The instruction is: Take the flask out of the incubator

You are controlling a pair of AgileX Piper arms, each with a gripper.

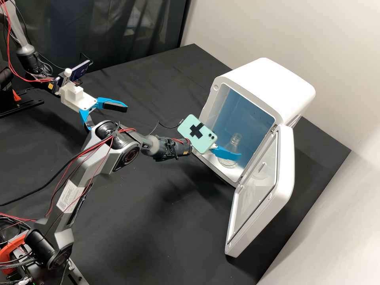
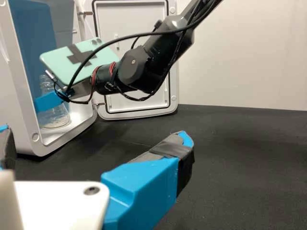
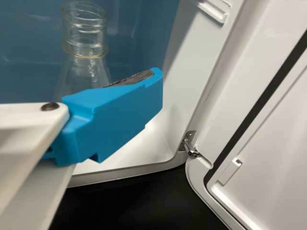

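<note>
A clear glass flask stands upright on the floor of the white incubator, near its front opening. The inside walls are blue. In the right wrist view the flask shows its open neck close ahead. My right gripper is inside the incubator, low against the flask's body and partly covering it. From the left wrist view the flask and right gripper sit just inside the opening. My left gripper hangs open and holds nothing, above the bench far left of the incubator.
The incubator door is swung fully open toward the bench's front right, its hinge close to the right gripper. A teal phone rides on the right wrist. Dark curtains hang behind; the bench edge is just past the incubator.
</note>
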